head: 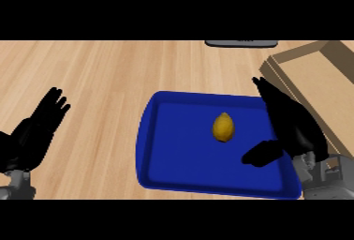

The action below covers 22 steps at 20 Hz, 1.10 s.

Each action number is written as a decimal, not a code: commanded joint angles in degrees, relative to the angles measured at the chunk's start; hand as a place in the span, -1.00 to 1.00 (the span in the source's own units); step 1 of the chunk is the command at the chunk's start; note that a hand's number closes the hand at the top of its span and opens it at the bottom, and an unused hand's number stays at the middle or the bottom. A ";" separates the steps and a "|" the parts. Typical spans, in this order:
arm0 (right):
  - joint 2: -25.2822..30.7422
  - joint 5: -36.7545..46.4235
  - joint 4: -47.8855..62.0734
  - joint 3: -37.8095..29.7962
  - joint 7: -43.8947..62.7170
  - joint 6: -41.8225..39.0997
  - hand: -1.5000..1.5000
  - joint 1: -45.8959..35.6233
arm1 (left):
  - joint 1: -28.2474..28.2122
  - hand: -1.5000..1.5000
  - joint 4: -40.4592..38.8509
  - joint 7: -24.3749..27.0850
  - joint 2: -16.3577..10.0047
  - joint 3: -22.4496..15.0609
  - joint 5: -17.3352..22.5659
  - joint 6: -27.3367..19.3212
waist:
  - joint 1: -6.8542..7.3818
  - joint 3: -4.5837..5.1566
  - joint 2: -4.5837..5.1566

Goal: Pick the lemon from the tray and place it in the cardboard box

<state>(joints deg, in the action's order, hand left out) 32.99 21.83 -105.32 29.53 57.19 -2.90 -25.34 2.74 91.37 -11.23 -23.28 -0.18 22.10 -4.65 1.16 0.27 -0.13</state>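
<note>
Light wooden counter (104, 70), oval yellow lemon (223, 127) lying in blue rectangular tray (146, 140), brown cardboard box (318, 70) beside tray's right, black right hand (294, 124) released over tray's right rim, clear of lemon, black left hand (34, 131) open at left.

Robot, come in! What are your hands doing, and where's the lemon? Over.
Left hand open, resting at left edge. Right hand open over tray's right side, beside lemon, not touching. Lemon alone mid-tray. Nothing blocking; cardboard box right of tray.

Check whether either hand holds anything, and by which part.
Nothing is held. The lemon lies free on the tray; the right hand is open beside it, the left hand open too.
</note>
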 commanded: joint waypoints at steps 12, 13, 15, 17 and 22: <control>-10.31 -5.89 11.23 -1.48 13.07 -11.16 -1.00 -8.92 | -0.66 0.00 0.82 -0.89 0.71 2.59 -0.07 1.61 | -0.65 -0.23 0.17; -9.11 -6.27 6.60 -2.00 15.48 -11.75 -1.00 -6.95 | -4.21 0.00 5.81 -2.75 -0.11 3.24 0.93 1.71 | -0.70 -0.25 -0.09; -10.41 -5.21 8.19 -0.90 14.01 -11.70 -1.00 -6.40 | 0.40 0.00 0.26 -1.29 1.10 2.41 -1.82 0.82 | -1.24 -0.24 0.10; -12.57 -2.64 7.19 0.30 14.59 -10.42 -1.00 -5.61 | -1.97 0.00 -1.02 1.41 0.42 5.19 0.28 4.20 | -1.02 -0.23 0.06; -13.91 -1.11 6.10 -2.49 12.08 -12.59 -1.00 -4.52 | -1.73 0.00 1.51 -2.30 2.34 3.84 -1.93 2.68 | -1.12 -0.25 0.03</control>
<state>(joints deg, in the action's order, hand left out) 20.76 19.45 -96.58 27.55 62.17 -11.37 -30.47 0.92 92.21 -11.95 -21.69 3.52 20.97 -1.80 0.17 0.02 -0.05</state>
